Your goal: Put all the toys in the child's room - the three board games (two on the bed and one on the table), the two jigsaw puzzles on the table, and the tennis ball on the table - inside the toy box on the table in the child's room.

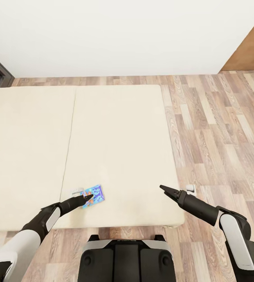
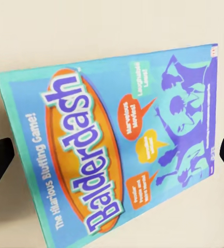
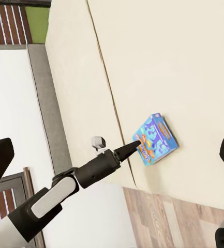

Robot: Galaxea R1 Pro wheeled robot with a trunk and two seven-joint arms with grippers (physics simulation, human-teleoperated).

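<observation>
The small board game (image 2: 112, 139) is bright blue with a teal border, an orange oval behind white-outlined purple "Balderdash" lettering, orange, yellow and teal speech bubbles and purple figures. The bed (image 1: 115, 133) has a plain cream mattress. The floor (image 1: 220, 129) is mixed brown and pale wood planks; the wall (image 1: 123, 31) is white. Both claws, left (image 1: 90, 197) and right (image 1: 165, 189), are black.

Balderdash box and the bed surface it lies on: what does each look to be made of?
The Balderdash box looks like printed cardboard with a smooth, slightly glossy face: flat, sharp-edged, with crisp colour graphics and lettering. The mattress looks like matte beige fabric or foam, plain and without sheen, with one straight seam down it. As a simulator render, both readings are tentative.
</observation>
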